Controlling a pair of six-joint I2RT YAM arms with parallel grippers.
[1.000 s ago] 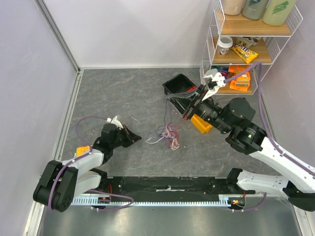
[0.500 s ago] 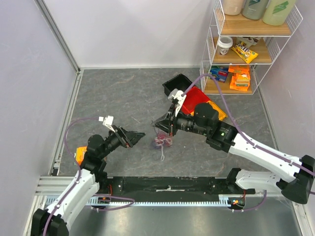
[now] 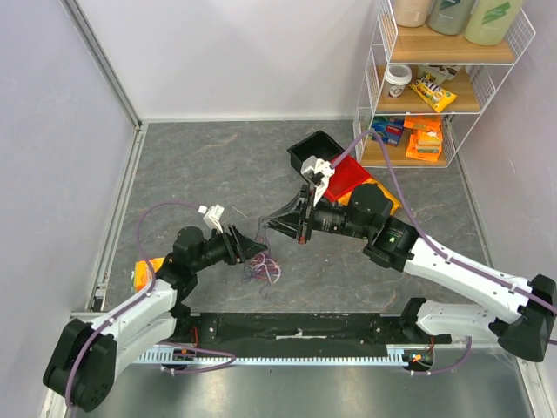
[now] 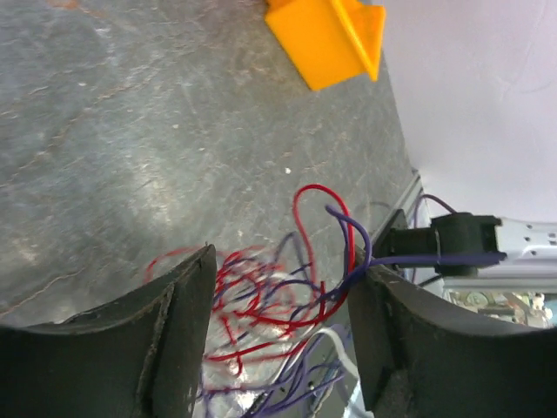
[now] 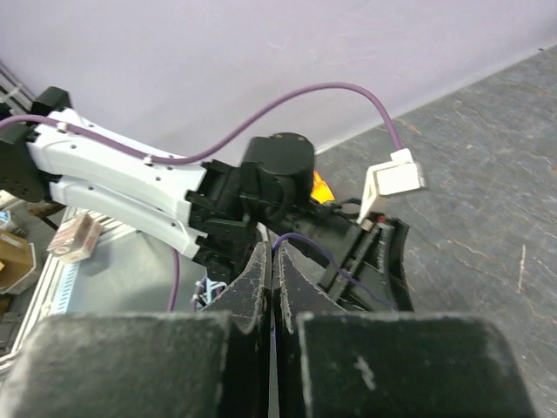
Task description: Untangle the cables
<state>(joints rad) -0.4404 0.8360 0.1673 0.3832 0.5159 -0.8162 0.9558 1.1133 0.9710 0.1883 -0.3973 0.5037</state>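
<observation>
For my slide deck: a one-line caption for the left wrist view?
Open left pincer poised over tangled red, purple and white cables on the grey table.

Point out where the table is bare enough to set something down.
Bare: the far-left table, from the left wall to the black bin; a smaller patch between the shelf and the right arm. Crowded: the middle, where left gripper and right gripper meet at the cables.

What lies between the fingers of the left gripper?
In the left wrist view: the cables, a red, purple and white tangle, inside the open left gripper.
</observation>
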